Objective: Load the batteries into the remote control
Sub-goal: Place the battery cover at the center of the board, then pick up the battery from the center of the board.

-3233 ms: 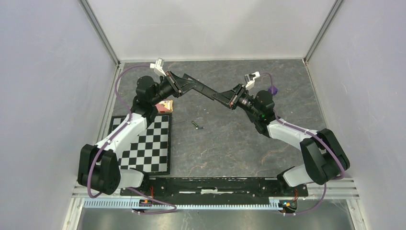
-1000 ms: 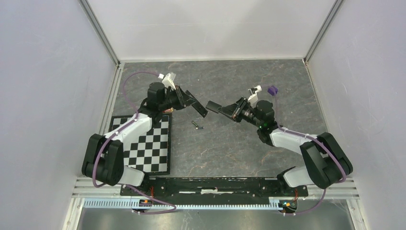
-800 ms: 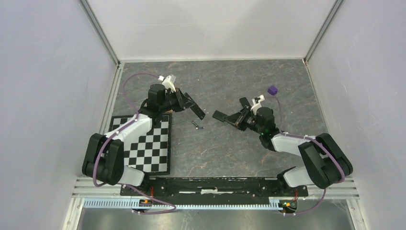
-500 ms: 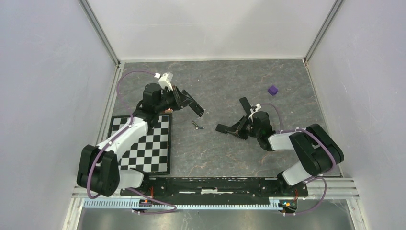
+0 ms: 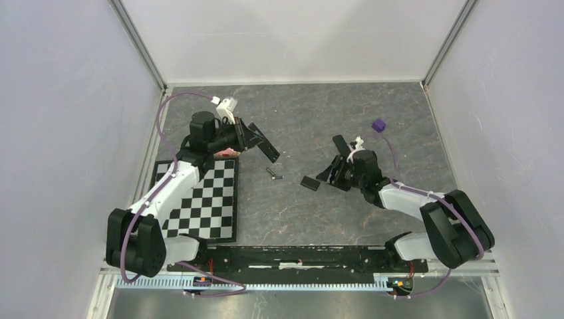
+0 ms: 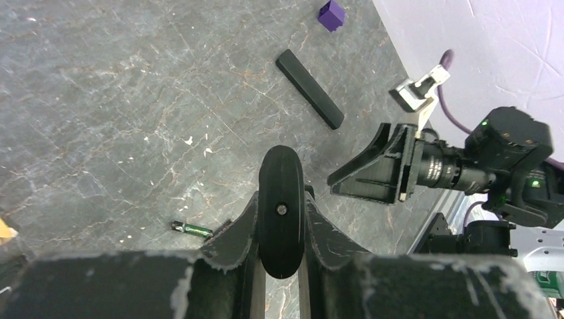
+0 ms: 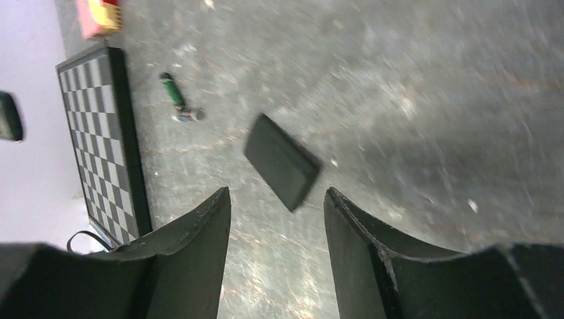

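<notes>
- Bench (image 5: 319, 113): dark grey stone pattern, pale veining.
- Board (image 5: 206, 199), near-left corner: black-and-white chequer.
- Remote control (image 6: 281, 212): matte black.
- Second bar (image 6: 309, 88) and loose cover (image 7: 282, 161): black.
- Thin cylinder (image 7: 174, 93): green, silvery tip.
- Cube (image 5: 379, 125), toward far-right corner: purple.
- Block (image 7: 100, 14), left edge: pink, yellow, red.
- Arm cables (image 5: 163, 116): purple.

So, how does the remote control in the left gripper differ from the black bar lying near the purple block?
The remote control is clamped in the left gripper, off the table; the black bar lies flat on it, ungripped. In the left wrist view, the remote control shows its rounded end; the black bar shows its full length. Both are slim and black.
</notes>
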